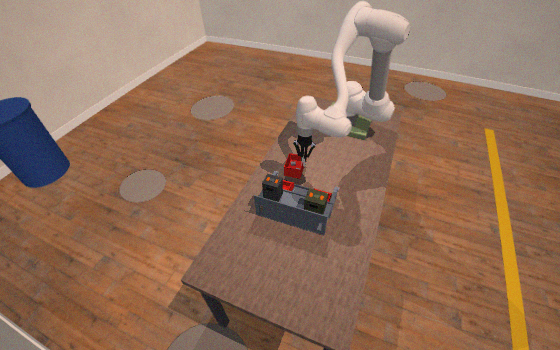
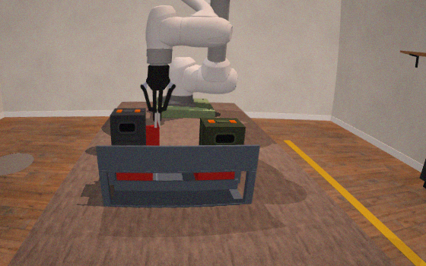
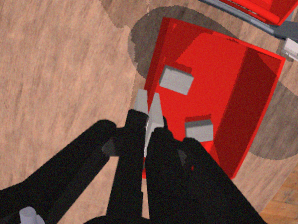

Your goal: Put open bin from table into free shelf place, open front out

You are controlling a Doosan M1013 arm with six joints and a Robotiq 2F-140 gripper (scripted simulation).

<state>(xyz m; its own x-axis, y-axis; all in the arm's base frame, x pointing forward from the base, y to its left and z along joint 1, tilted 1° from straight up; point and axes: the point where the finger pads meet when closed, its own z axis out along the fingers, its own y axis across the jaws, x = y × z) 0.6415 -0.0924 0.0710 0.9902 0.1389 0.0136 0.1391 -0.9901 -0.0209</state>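
Observation:
The red open bin [image 1: 293, 166] hangs a little above the table on the robot's side of the grey shelf [image 1: 295, 205]; its shadow lies on the wood below. My gripper [image 3: 145, 104] is shut on the bin's [image 3: 213, 92] thin left wall, and two grey parts [image 3: 176, 80] lie inside. In the exterior view the gripper [image 2: 156, 121] stands above the bin [image 2: 153, 134], behind the shelf [image 2: 176, 174]. Two red bins [image 2: 134, 176] [image 2: 214, 175] sit in the shelf with a grey gap [image 2: 167, 176] between them.
A black box [image 2: 128, 127] and a green box [image 2: 222, 131] stand on the shelf's top board, either side of the held bin. The arm's white base [image 1: 360, 127] is at the table's far end.

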